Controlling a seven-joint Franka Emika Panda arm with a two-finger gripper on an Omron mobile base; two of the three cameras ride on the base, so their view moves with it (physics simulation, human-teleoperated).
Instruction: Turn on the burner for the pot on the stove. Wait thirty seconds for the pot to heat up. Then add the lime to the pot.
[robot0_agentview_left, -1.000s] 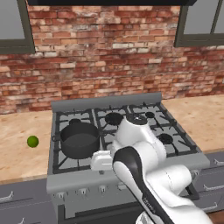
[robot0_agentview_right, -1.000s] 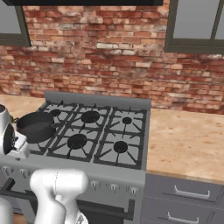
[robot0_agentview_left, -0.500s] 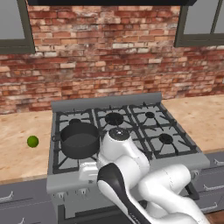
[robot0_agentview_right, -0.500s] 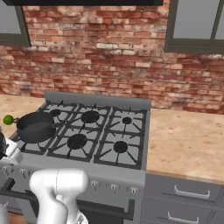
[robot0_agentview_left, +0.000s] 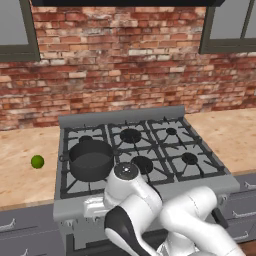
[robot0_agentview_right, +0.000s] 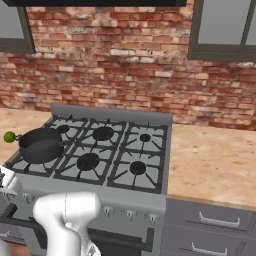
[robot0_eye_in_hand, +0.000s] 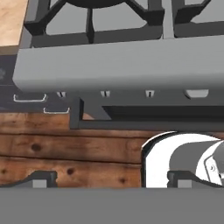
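Two fingertips (robot0_eye_in_hand: 41, 178) of the wide-open, empty end effector (robot0_eye_in_hand: 111, 179) seemingly below the stove (robot0_eye_in_hand: 118, 61) knobs

Count: one stove (robot0_agentview_left: 145, 150) with six burners (robot0_agentview_left: 131, 135) beyond the gripper (robot0_eye_in_hand: 111, 178); one pot (robot0_agentview_left: 91, 160); one lime (robot0_agentview_left: 37, 161); two windows (robot0_agentview_right: 222, 27) far beyond it, high on the wall

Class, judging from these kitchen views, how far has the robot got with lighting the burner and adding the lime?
Nothing looks finished. The small round green lime lies on the wooden counter left of the grey six-burner stove, and the squat dark grey pot sits on its front-left grate. In hand: the open hand is low before the stove's front knobs. Left: knob, wait, lime.
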